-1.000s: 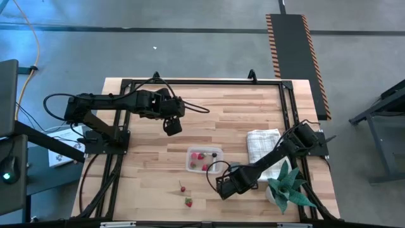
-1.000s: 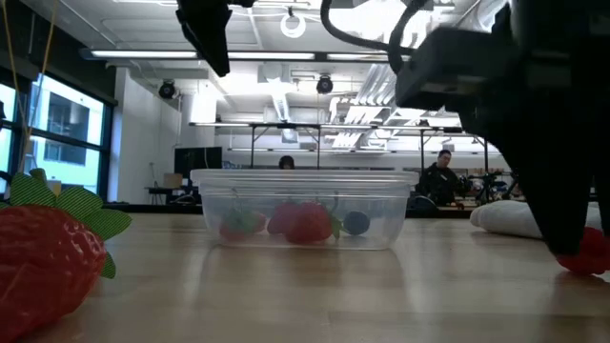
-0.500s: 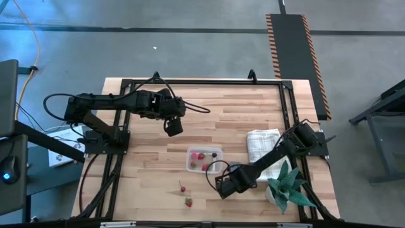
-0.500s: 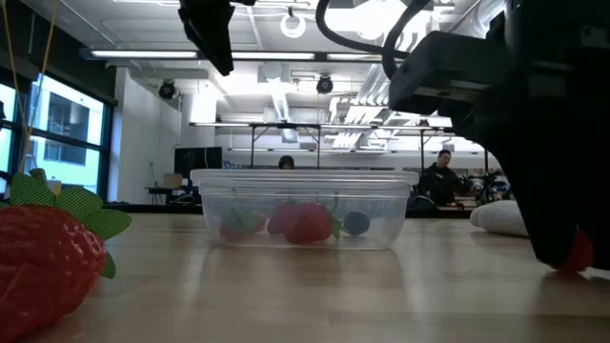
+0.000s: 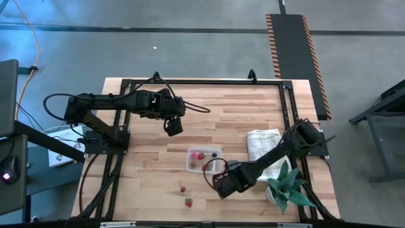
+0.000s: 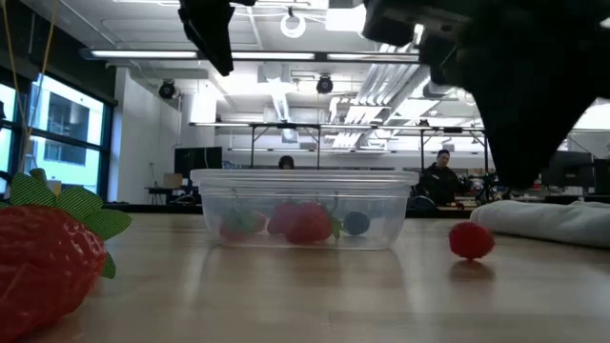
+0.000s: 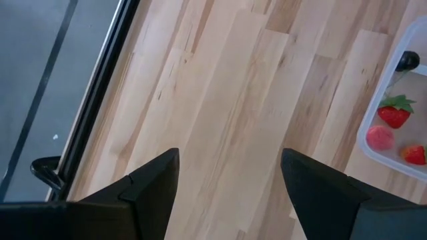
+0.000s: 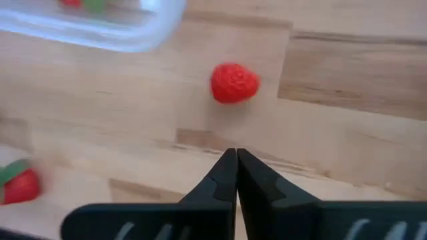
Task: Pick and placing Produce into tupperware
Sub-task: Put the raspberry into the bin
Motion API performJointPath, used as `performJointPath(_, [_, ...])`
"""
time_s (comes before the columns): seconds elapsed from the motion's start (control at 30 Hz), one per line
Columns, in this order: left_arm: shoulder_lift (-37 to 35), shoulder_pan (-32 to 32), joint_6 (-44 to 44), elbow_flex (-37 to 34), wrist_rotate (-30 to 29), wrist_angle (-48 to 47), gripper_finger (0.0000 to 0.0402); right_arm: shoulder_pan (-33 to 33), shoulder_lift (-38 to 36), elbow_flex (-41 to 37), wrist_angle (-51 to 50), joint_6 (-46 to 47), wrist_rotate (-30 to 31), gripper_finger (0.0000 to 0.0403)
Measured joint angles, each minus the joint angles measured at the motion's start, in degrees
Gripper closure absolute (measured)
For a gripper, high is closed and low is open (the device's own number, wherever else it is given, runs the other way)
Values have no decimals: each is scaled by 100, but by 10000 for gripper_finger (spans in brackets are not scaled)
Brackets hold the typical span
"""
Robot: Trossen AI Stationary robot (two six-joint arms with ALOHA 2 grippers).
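Observation:
The clear tupperware (image 5: 204, 159) stands on the table's middle with several fruit pieces in it: a strawberry (image 7: 395, 113), a pinkish piece (image 7: 380, 137) and a dark berry (image 7: 407, 61). My right gripper (image 8: 235, 170) (image 5: 219, 184) is shut and empty, raised above the table just near-right of the tupperware. A small red fruit (image 8: 233, 83) lies free on the wood ahead of its fingertips; it also shows in the low view (image 6: 472, 240). A strawberry and a cherry with a stem lie near the front edge. My left gripper (image 7: 230, 180) (image 5: 172, 126) is open and empty, high above bare wood, far-left of the tupperware.
A white checked cloth (image 5: 262, 144) lies right of the tupperware, and a green spiky plant (image 5: 288, 183) stands at the near right corner beside my right arm. A black frame (image 5: 202, 81) runs around the table. Bare wood lies left of the tupperware.
My right gripper has risen from the table and gone a little toward the left edge. The small red fruit that was at its fingertips now lies free on the wood, shifted toward the tupperware.

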Motion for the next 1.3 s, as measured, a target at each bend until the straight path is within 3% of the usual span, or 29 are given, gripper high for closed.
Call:
performJointPath(0.23, [0,0,16,0,4,0,151,-35,-97,109,-318,-268,61,367])
performJointPath(0.53, [-1,0,20,0,20,2,151,-389,-90,85,-424,-958,17,289])
performJointPath(0.73, [0,0,18,0,17,-4,151,-611,-86,-262,263,-1504,-348,253])
performJointPath(1.07, [0,0,20,0,17,-2,151,-586,-80,-398,264,-1561,-456,242])
performJointPath(1.3, [0,0,18,0,17,-4,151,-603,-77,-760,1076,-1481,-456,242])
